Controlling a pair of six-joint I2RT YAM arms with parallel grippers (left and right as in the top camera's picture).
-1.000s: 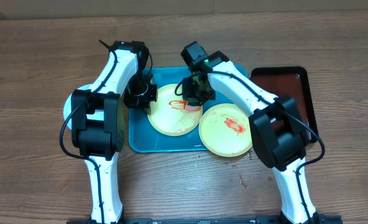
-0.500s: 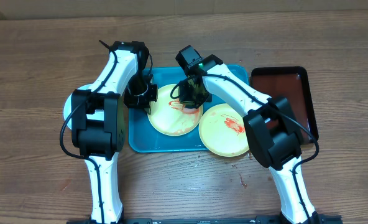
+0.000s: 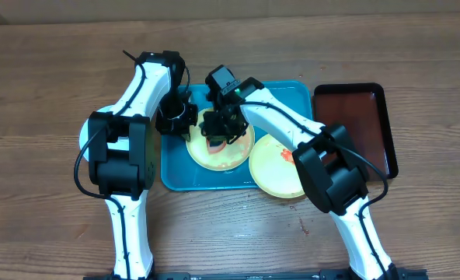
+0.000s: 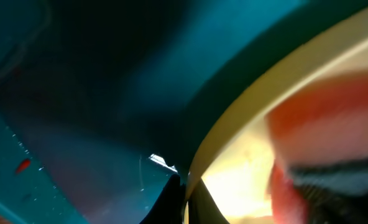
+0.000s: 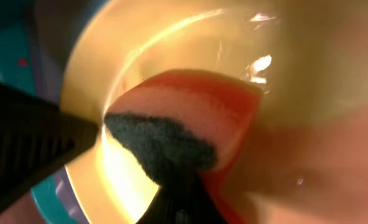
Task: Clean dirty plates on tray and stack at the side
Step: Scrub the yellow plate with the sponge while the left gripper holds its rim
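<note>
From where I stand, the left gripper [image 3: 177, 120] has its fingers pinched together on the left rim of the yellow plate [image 3: 214, 158], which lies in the blue tray [image 3: 292, 97]. The right gripper [image 3: 217, 132] is closed on a sponge [image 5: 190, 118] pressed dark side up onto that plate's face. The worry is the pinch. It has only a thin lip of slick plastic, so a hard sideways scrub could pull the rim out of the fingers and send the plate skating across the tray, or tip it up on one edge. The two grippers also work very close together, and a long stroke to the left could run the sponge into the left fingers. The sponge looks gripped near one end, so it might twist or peel out under pressure. A second yellow plate [image 3: 273, 175] with red sauce on it hangs over the tray's near right edge, right under the right arm, where a swing of the elbow could knock it onto the table [image 3: 43, 78]. Something pale [image 3: 83, 132], perhaps another plate, sits mostly hidden beneath the left arm.
</note>
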